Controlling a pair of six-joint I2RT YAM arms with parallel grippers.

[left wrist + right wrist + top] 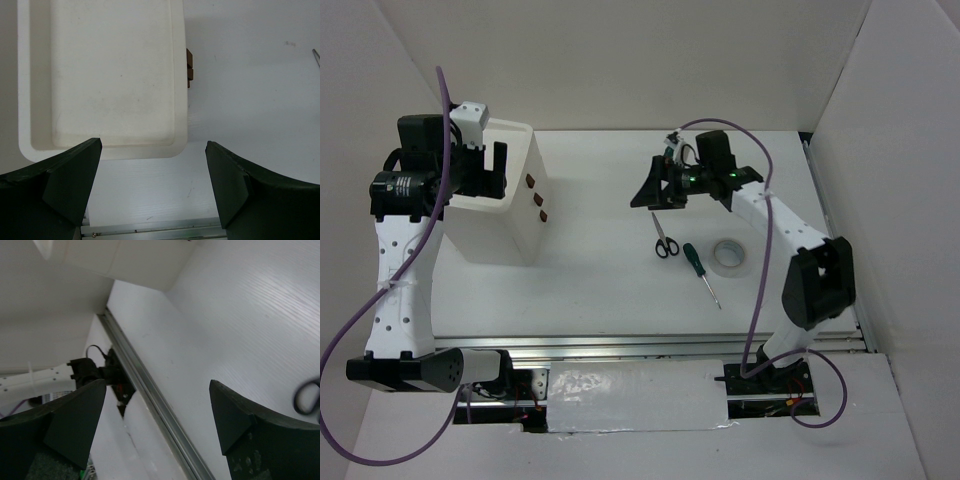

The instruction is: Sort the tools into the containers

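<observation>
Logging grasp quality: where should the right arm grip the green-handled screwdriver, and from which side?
Best the green handle of the screwdriver, from straight above, fingers closing across it. It lies flat, and the handle is thicker than the thin shaft. The scissors and tape roll flank it closely, so probably come down narrow.

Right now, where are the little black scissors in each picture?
Top external: scissors near the centre, left of the green-handled screwdriver.
Left wrist: a thin grey sliver at the right edge might be them; cannot tell.
Right wrist: one black handle loop at the right edge.
Shared landmark: the metal rail along the near edge.
</observation>
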